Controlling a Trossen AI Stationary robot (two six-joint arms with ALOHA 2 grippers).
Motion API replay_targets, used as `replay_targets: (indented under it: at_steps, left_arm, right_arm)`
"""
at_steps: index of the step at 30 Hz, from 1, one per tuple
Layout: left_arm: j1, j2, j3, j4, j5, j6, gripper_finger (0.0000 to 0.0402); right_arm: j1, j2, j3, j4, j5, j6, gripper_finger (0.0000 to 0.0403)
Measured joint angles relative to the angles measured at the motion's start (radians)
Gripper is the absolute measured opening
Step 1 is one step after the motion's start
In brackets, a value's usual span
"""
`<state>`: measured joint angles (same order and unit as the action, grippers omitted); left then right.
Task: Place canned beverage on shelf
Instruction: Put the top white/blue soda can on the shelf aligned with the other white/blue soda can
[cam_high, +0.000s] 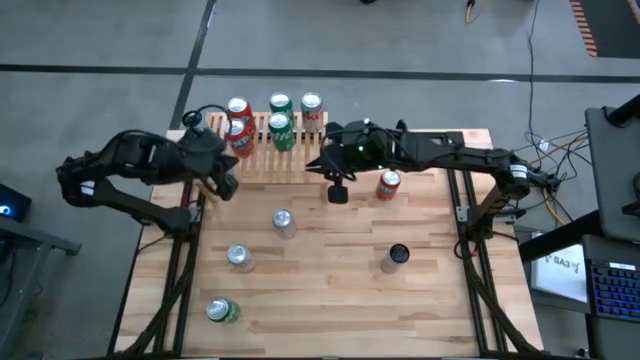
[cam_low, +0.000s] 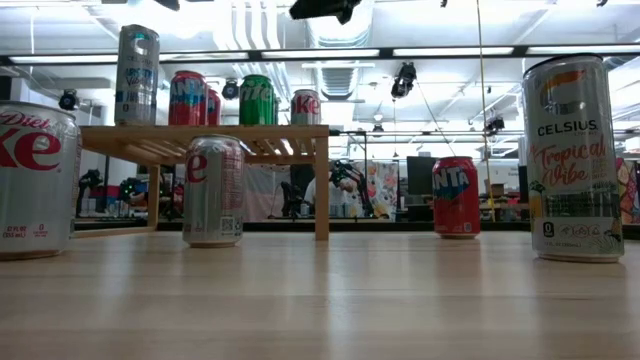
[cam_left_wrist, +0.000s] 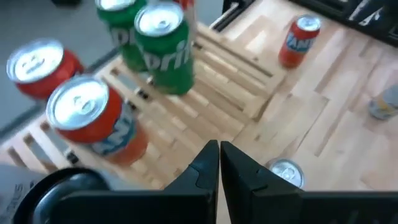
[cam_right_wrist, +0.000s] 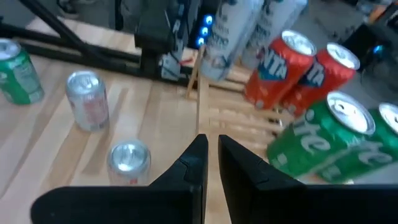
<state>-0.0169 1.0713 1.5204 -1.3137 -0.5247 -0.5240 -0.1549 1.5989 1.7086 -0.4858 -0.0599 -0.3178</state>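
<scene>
We see the shelf (cam_high: 275, 150) at the desk's far edge. Our right end effector (cam_high: 337, 192), closed and empty, hangs just off its front corner; the upright red can (cam_high: 389, 184) stands beside it, nearer than to the closed left end effector (cam_high: 225, 185).
</scene>
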Motion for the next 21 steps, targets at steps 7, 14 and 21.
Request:
replay_targets:
  at_steps: [7,14,21]
  left_arm:
    - [-0.303,-0.01,-0.06,0.015,-0.292,-0.095,0.0]
    - [-0.599,-0.01,-0.128,0.02,-0.479,-0.246,0.0]
    - [-0.696,-0.012,-0.259,-0.064,-0.439,-0.478,0.0]
  right_arm:
    - [0.0,0.029,-0.128,0.243,0.0,0.003,0.0027]
    - [-0.001,0.129,-0.129,0.475,0.001,0.052,0.0027]
    - [-0.003,0.202,-0.127,0.627,0.011,0.07,0.0027]
